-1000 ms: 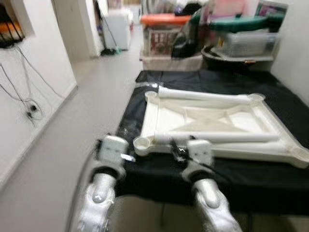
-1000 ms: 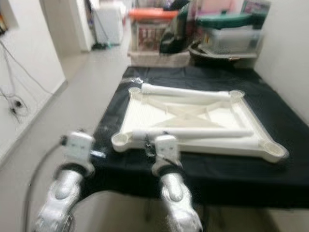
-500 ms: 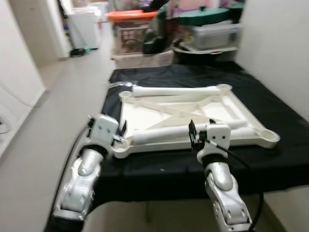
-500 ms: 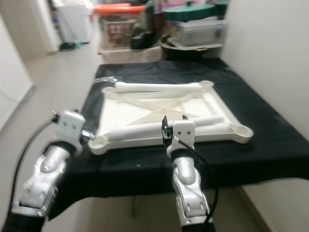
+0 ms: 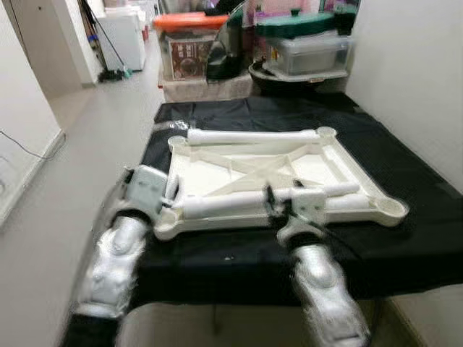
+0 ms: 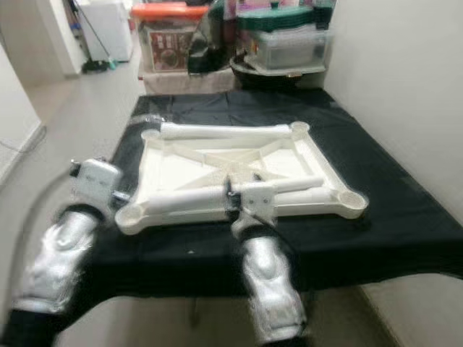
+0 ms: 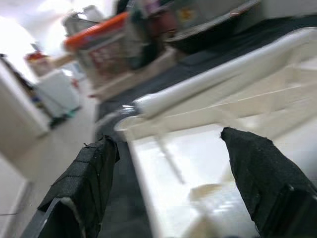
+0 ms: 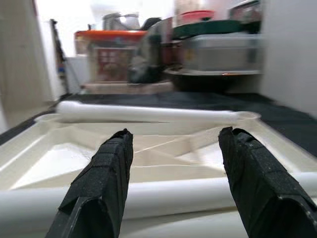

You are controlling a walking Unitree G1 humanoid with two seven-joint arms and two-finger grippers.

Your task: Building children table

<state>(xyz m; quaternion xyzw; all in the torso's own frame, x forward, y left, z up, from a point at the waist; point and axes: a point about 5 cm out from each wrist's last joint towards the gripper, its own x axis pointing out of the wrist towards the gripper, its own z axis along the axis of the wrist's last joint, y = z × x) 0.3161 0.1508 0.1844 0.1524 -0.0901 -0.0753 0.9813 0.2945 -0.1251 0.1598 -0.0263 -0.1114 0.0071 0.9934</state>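
Bench [image 5: 405, 238]: one, black-draped.
Tabletop [image 5: 217, 177]: one, white, upside down, centre of bench.
Legs: at least three; far leg [image 5: 253, 136] at 12 o'clock, two near legs [image 5: 224, 204] at 6.
Left hand [image 7: 173, 193]: spread wide, empty, at the tabletop's corner.
Right hand [image 8: 173, 198]: spread wide, empty, over near legs.

Nothing readable anywhere, honestly; the printed panel on the orange-lidded bin [image 5: 189, 63] at 12 o'clock is just a blur.
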